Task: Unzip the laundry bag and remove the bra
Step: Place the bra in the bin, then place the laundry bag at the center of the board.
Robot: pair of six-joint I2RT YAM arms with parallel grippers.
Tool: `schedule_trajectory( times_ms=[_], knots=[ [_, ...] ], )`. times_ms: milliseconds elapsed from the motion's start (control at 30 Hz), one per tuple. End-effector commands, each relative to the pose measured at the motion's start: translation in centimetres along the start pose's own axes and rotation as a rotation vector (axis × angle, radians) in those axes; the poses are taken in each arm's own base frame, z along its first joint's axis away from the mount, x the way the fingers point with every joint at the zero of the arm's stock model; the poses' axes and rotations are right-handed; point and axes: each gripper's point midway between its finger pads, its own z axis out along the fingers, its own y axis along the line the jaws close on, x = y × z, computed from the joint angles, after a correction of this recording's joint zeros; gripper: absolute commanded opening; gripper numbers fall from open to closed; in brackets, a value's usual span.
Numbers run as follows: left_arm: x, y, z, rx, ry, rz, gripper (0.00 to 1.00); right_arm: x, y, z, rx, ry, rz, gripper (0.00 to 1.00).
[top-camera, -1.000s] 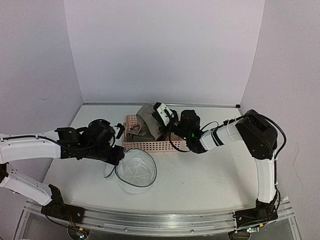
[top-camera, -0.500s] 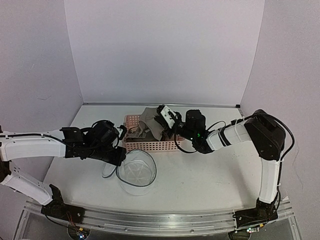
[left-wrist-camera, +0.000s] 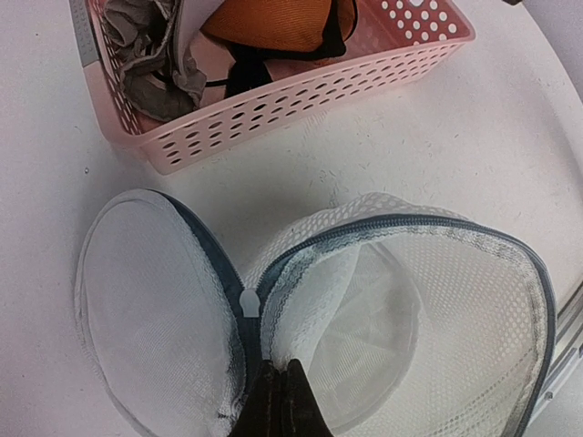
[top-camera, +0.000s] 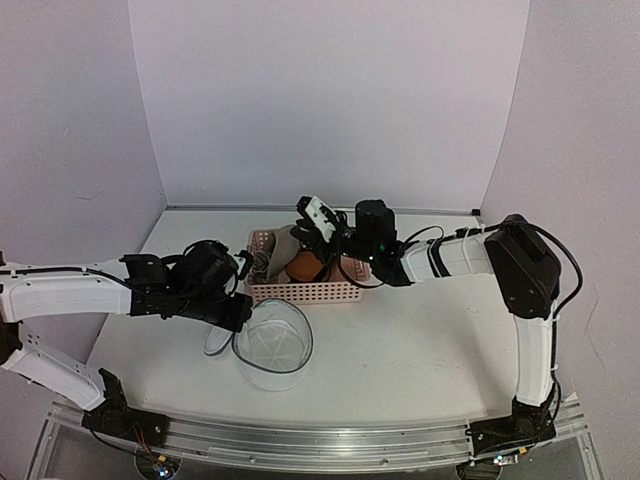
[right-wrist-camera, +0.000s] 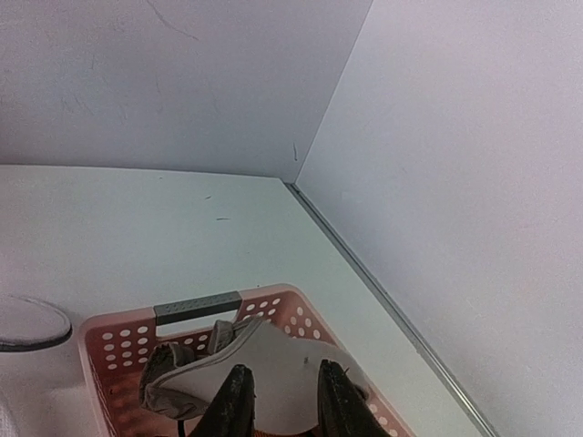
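Observation:
The white mesh laundry bag point(top-camera: 272, 342) lies unzipped in front of the basket, its round lid point(left-wrist-camera: 150, 305) flopped left and its body point(left-wrist-camera: 428, 319) gaping with nothing inside. My left gripper point(left-wrist-camera: 278, 396) is shut on the bag's dark zip rim just below the white zip pull point(left-wrist-camera: 249, 301); from above the left gripper point(top-camera: 236, 306) sits at the bag's left edge. The grey bra point(right-wrist-camera: 273, 369) lies in the pink basket point(top-camera: 310, 292). My right gripper point(right-wrist-camera: 284, 401) hovers just over the bra, open, its fingers apart either side of the cup. From above, the right gripper point(top-camera: 304, 243) is over the basket.
The pink lattice basket point(left-wrist-camera: 301, 86) also holds an orange garment point(left-wrist-camera: 273, 23) and grey cloth point(left-wrist-camera: 146, 68). White walls stand behind and to the right, the corner seam point(right-wrist-camera: 383, 300) close to the basket. The bag's rim point(right-wrist-camera: 32, 337) shows at the right wrist view's left edge.
My right gripper stayed over the basket and opened. The grey bra it held up now lies in the basket. The left gripper has kept its grip on the bag.

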Motion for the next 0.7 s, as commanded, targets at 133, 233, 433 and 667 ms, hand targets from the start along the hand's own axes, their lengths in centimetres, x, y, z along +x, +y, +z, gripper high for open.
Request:
schedule_trajectory(
  times_ms=[133, 233, 433, 667],
  knots=[
    [-1.7, -0.2, -1.4, 0.012, -0.061, -0.008, 0.00, -0.8, -0.1, 0.1, -0.011, -0.004, 0.033, 0.31],
    [-1.8, -0.2, -1.6, 0.011, -0.067, -0.012, 0.00, -1.4, -0.4, -0.4, 0.003, -0.008, 0.052, 0.33],
    [-1.8, -0.4, -1.3, 0.018, -0.055, -0.015, 0.00, -3.8, -1.9, -3.2, 0.074, -0.023, 0.183, 0.48],
    [-1.8, -1.1, -0.4, 0.027, -0.028, -0.004, 0.00, -5.3, -2.6, -8.1, 0.162, -0.021, 0.308, 0.60]
  ],
)
